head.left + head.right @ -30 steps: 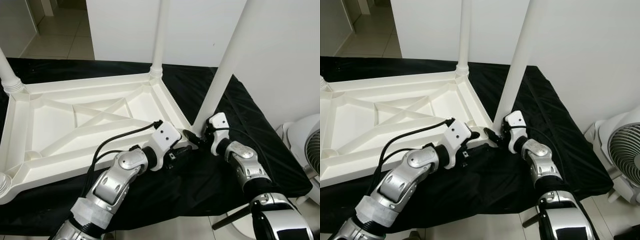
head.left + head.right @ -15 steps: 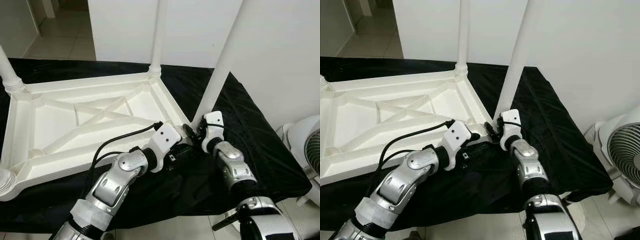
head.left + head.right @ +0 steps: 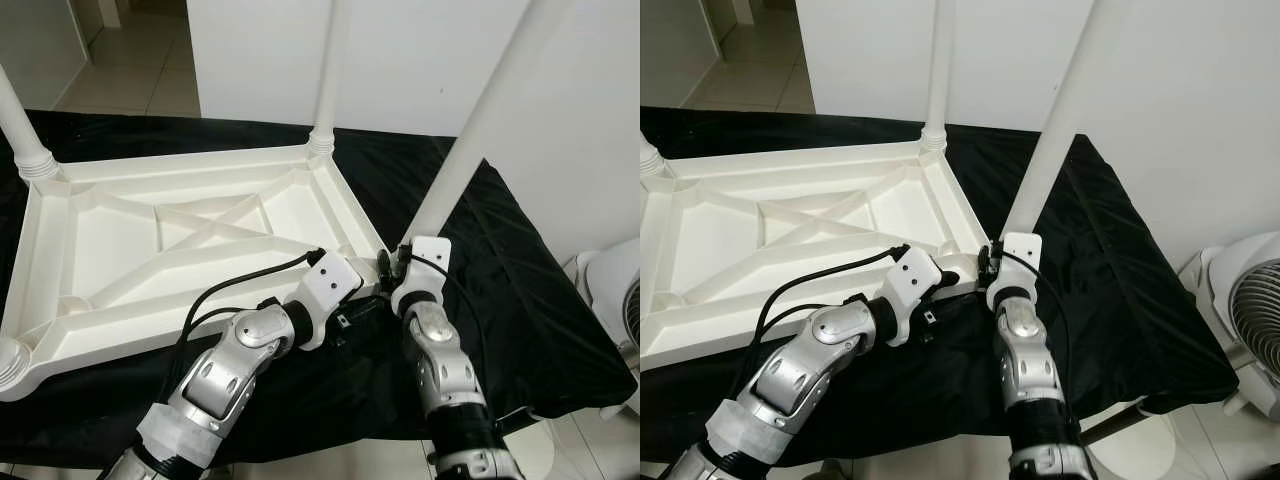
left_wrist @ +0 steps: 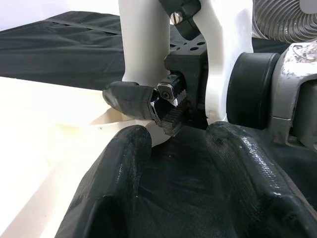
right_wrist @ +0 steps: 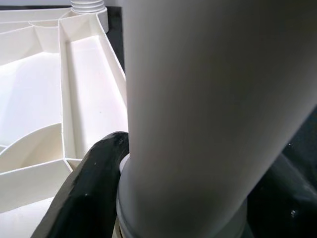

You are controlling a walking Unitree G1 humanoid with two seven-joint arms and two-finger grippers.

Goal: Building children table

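The white children's table (image 3: 180, 165) lies upside down on a black cloth (image 3: 500, 290). Its near right leg (image 3: 470, 140) stands upright at the corner. My right gripper (image 3: 392, 265) is shut on that leg's base, with a black finger (image 5: 89, 198) on each side of the leg (image 5: 208, 99). My left gripper (image 3: 365, 305) is held a little above the cloth beside the same corner. It is open, its fingers (image 4: 119, 178) apart with nothing between them, pointing at the leg's base (image 4: 143, 49). Another leg (image 3: 328, 70) stands at the far corner and one (image 3: 20, 120) at the far left.
A white wall (image 3: 1180, 100) rises close behind the table on the right. A white fan (image 3: 1255, 320) stands on the floor beyond the cloth's right edge. Tiled floor (image 3: 140, 70) opens at the far left. The cloth's front edge hangs just before my arms.
My right forearm has swung to the left, turning around the leg while the gripper stayed at its base. The left arm has hardly moved. The camera has shifted slightly.
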